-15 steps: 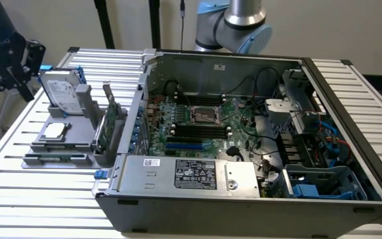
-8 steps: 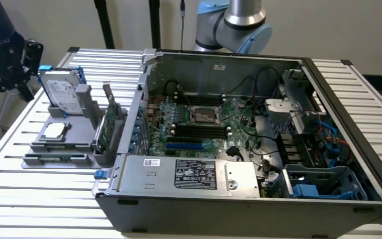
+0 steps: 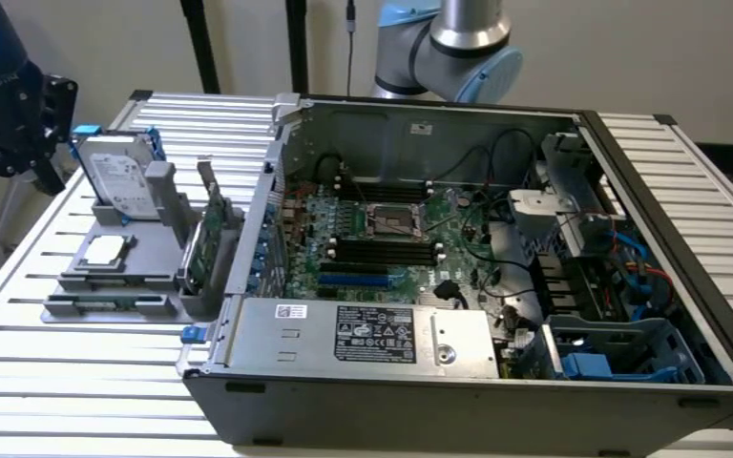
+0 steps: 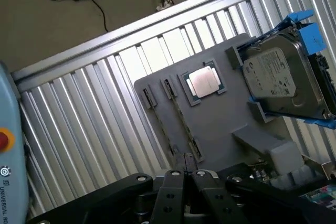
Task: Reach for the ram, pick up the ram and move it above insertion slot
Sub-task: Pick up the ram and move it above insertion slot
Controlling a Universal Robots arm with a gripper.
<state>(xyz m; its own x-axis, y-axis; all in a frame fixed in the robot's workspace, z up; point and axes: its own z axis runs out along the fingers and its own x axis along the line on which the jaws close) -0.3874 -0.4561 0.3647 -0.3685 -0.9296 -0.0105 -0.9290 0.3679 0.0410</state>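
Note:
The ram (image 3: 110, 303) is a thin green stick lying along the front edge of the grey fixture (image 3: 125, 277), at the exterior view's left, outside the computer case. In the wrist view my gripper (image 4: 189, 172) hangs above that fixture (image 4: 220, 124). Its black fingers (image 4: 172, 195) meet at the tips, shut with nothing between them. A long narrow slot with end clips (image 4: 182, 121) runs across the fixture towards the fingertips. The black memory slots (image 3: 380, 250) lie on the motherboard inside the open case, beside the processor socket (image 3: 389, 221).
On the fixture stand a silver hard drive (image 4: 281, 80) in a blue caddy, a loose processor (image 4: 206, 82) and a taller green card (image 3: 218, 224). The case wall (image 3: 259, 229) rises between fixture and motherboard. The power supply (image 3: 360, 334), cables and the drive cage (image 3: 615, 343) crowd the case.

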